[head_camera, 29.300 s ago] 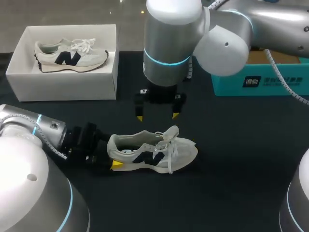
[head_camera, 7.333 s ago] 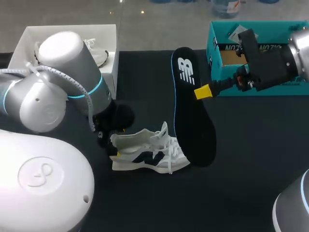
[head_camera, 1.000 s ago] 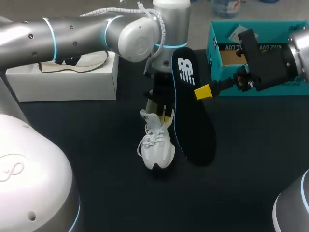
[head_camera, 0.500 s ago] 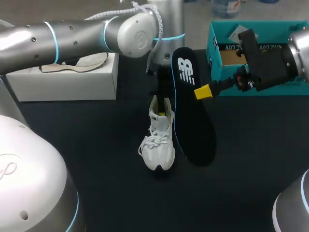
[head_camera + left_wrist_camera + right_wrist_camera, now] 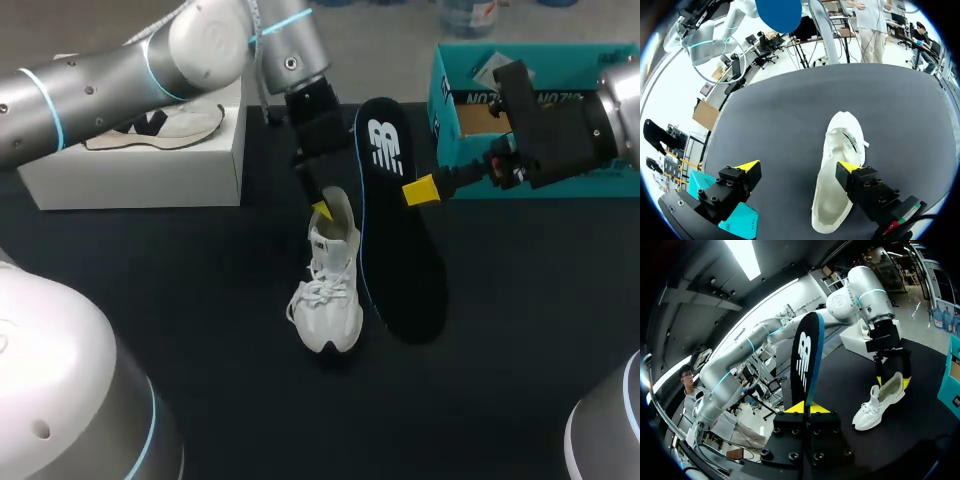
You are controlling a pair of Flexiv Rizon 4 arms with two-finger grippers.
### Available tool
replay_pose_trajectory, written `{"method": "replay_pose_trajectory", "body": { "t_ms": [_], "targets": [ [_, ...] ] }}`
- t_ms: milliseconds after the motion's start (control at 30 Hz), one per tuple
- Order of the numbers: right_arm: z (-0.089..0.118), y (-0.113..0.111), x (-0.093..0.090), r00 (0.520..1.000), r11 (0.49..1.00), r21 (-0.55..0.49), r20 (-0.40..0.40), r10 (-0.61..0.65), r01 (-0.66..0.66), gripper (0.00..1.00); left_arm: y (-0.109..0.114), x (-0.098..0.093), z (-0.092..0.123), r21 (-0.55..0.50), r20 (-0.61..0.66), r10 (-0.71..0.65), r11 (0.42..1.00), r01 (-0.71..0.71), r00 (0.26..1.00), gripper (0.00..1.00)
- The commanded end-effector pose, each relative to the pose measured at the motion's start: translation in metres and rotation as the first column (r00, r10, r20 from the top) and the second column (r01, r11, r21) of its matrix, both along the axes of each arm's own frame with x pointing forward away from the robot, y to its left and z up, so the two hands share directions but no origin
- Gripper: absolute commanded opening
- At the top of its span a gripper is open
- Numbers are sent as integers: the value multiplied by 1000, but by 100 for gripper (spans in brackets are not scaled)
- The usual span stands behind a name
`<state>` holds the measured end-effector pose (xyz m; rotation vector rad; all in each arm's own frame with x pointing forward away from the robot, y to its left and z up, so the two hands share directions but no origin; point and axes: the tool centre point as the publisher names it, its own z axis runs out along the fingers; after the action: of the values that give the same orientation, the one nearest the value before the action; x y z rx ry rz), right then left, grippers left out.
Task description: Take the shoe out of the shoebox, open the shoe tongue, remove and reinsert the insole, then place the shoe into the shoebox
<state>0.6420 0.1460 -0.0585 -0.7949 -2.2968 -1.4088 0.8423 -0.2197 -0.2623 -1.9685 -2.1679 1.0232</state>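
Right gripper is pinching the black insole by its edge, upright in the air well above the height of the white shoe, which sits on the table outside the white shoebox. Left gripper is spread wide at the heel, 1 finger maybe inside the collar, hard to tell. Nothing clamps the shoe, so pushing the insole in could shove or tip it, and that edge grip might let the insole twist

Matt black insole, white cloth shoe
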Motion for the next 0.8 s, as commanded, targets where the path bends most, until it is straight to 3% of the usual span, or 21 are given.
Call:
{"method": "replay_pose_trajectory", "body": {
  "t_ms": [33, 167, 800],
  "targets": [
    [-1, 2, 1, 1000, 1000, -1, -2, 0, 0, 0, 12, -3, 9, -186, 5, 24, 982, -22, 1000, 100],
    [-1, 2, 1, 1000, 1000, -1, -2, 0, 0, 0, 13, -10, 20, -203, 72, 32, 979, -17, 997, 100],
    [-1, 2, 1, 1000, 1000, -1, -2, 0, 0, 0, 13, -10, 20, -203, 72, 32, 979, -17, 997, 100]
  ]
}}
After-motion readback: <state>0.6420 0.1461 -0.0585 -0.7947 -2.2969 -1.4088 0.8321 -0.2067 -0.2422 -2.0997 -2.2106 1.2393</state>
